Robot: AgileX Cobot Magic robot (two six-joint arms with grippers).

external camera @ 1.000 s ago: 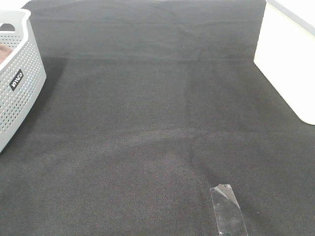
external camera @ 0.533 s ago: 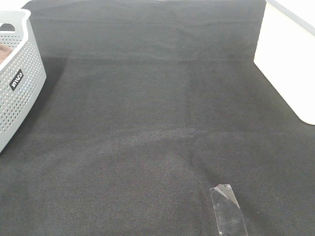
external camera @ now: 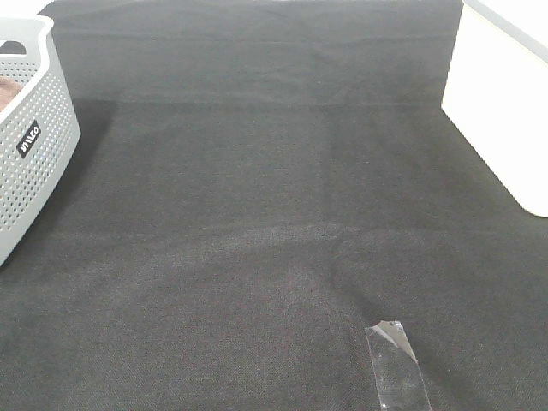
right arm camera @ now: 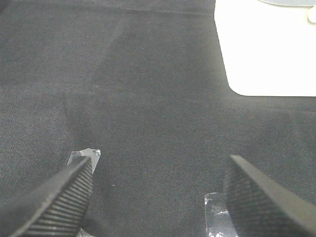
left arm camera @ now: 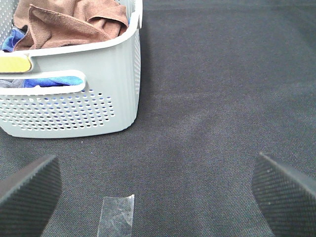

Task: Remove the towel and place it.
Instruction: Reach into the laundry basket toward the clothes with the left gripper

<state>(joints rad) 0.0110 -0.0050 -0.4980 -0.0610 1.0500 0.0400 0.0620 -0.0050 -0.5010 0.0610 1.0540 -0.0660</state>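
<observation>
The brown towel lies crumpled inside a grey perforated basket, on top of blue cloths. In the exterior high view only a sliver of the towel shows inside the basket at the far left edge. My left gripper hovers over the black cloth short of the basket, jaws wide open and empty. My right gripper is also open and empty above the black cloth. Neither gripper appears in the exterior high view.
A black cloth covers the table. A white box stands at the right edge. A strip of clear tape is stuck near the front; another strip of tape lies on the cloth below the left fingers.
</observation>
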